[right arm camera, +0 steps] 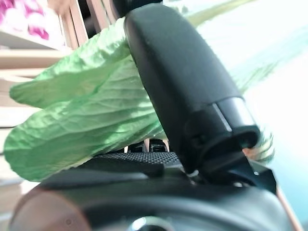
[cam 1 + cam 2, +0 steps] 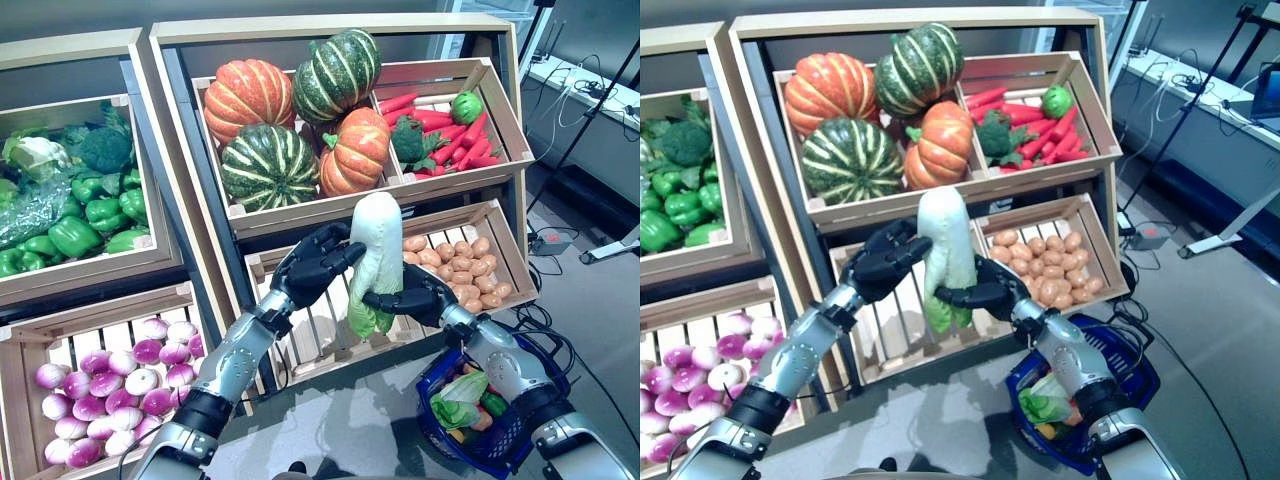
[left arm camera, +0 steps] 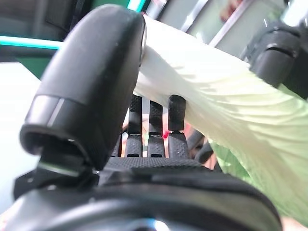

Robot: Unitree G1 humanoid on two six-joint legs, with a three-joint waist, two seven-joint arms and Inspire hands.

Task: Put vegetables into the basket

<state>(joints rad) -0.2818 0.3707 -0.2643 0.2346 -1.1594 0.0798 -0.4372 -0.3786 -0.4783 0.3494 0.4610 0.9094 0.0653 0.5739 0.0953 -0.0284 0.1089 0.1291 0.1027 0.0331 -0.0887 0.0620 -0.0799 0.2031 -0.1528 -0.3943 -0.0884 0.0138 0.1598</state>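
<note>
A long pale cabbage [image 2: 374, 255] with a white stalk end up and green leaves down is held upright in front of the stand's lower middle crate. My left hand [image 2: 312, 265] is curled round its white upper part [image 3: 192, 86]. My right hand [image 2: 418, 295] is curled round its green leafy lower part [image 1: 91, 115]. The blue plastic basket [image 2: 520, 425] stands on the floor at the lower right, below my right arm. It holds a leafy green vegetable [image 2: 455, 400] and other small vegetables.
The wooden stand [image 2: 300, 215] with its crates fills the back and left. The lower middle crate [image 2: 310, 335] is right behind the cabbage. A crate of small brown potatoes [image 2: 460, 265] is beside my right hand. Cables and a table leg lie at the far right.
</note>
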